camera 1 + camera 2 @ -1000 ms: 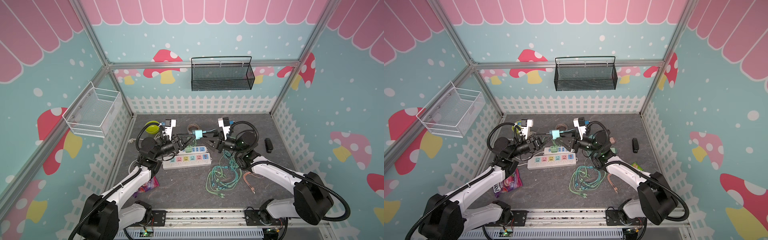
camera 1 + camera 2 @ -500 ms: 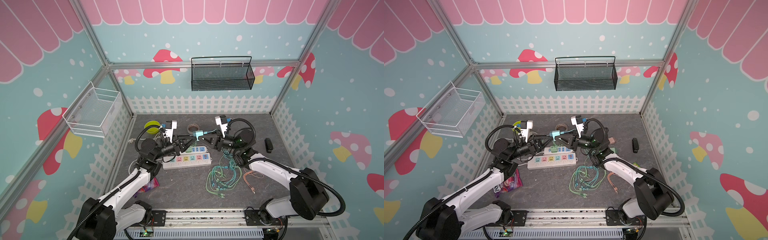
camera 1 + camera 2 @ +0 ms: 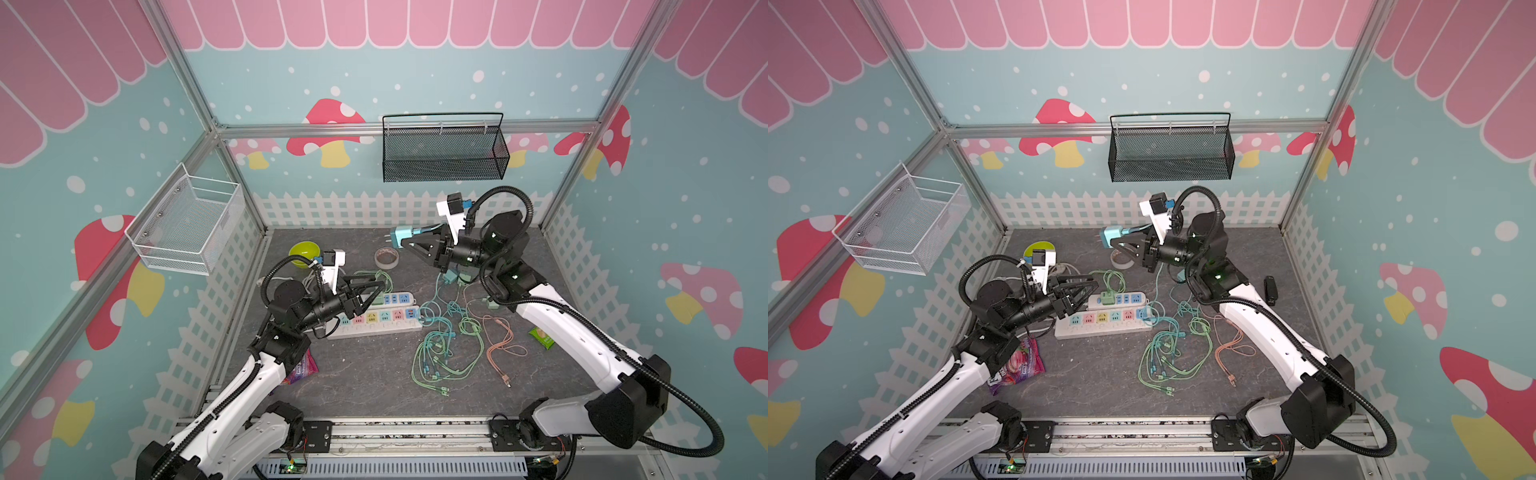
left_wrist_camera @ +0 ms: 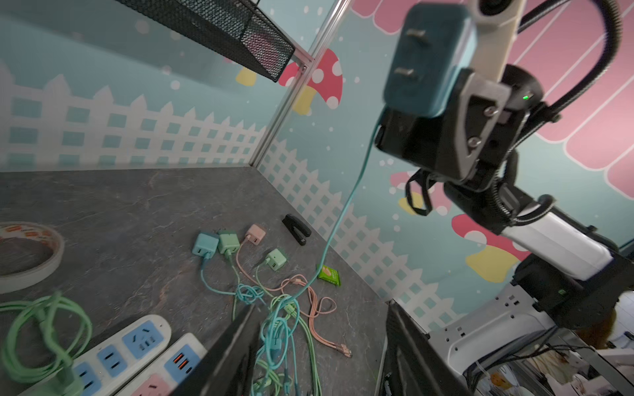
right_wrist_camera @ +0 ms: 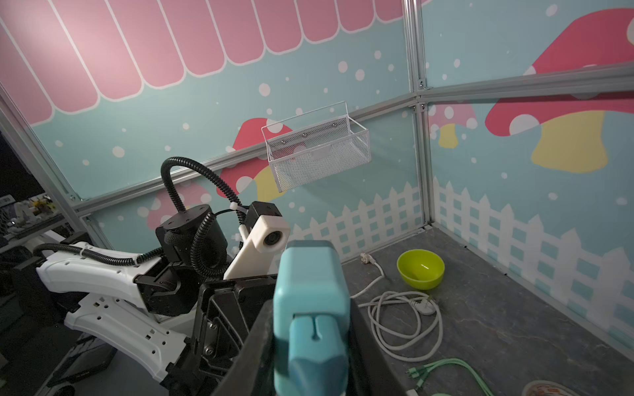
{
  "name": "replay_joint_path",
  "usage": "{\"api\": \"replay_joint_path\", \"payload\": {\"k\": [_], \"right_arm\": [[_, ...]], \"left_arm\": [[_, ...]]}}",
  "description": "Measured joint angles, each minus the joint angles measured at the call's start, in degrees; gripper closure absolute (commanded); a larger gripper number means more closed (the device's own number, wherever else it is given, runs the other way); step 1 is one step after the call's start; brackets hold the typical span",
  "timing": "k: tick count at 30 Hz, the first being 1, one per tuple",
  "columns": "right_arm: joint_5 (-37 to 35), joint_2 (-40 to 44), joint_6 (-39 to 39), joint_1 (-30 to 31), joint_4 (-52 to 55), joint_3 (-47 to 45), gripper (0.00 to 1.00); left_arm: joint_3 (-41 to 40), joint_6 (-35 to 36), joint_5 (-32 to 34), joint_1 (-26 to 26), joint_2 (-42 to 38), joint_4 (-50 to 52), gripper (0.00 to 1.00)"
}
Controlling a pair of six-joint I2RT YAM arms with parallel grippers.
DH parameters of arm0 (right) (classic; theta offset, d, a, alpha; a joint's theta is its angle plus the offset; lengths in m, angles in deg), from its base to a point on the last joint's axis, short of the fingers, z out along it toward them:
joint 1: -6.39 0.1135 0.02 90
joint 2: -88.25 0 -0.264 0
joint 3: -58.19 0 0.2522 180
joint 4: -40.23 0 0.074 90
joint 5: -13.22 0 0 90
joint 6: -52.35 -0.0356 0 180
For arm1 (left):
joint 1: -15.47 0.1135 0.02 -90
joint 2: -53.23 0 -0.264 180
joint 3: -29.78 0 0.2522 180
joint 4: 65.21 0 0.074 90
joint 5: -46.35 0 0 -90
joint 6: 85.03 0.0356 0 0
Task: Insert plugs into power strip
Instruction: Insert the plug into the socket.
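Right end effector [image 3: 409, 242] holds teal plug [image 3: 400, 235] level, prongs pointing leftward.

We see a grey table [image 3: 365, 374] carrying two power strips [image 3: 374, 323] side by side, tangled cables [image 3: 444, 345], four loose plugs [image 4: 229, 241], a tape roll [image 3: 386, 257], a green bowl [image 3: 304, 252], a coiled white cord [image 5: 404, 325], a stapler [image 4: 296, 229] and a snack bag [image 3: 1019, 365].

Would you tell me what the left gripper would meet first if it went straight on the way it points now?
Most likely the thin teal cable hanging from the teal plug in the right gripper. The cable crosses ahead of the open left gripper. Depth is unclear, so the gripper might pass beside it.
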Motion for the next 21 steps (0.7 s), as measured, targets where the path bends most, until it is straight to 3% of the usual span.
{"api": "replay_joint_path", "payload": {"k": [5, 10, 21], "right_arm": [[-1.2, -1.0, 7.1, -0.6, 10.1, 9.2, 0.94], [-1.7, -7.3, 11.7, -2.5, 15.3, 18.8, 0.95], [-3.1, -35.3, 16.0, -4.3, 25.5, 49.0, 0.97]], "left_arm": [[0.0, 1.3, 8.4, 1.1, -1.4, 9.1, 0.40], [0.0, 2.4, 14.7, 1.5, -1.6, 17.4, 0.40], [0.0, 3.0, 21.7, 1.6, -5.4, 26.2, 0.40]]}}
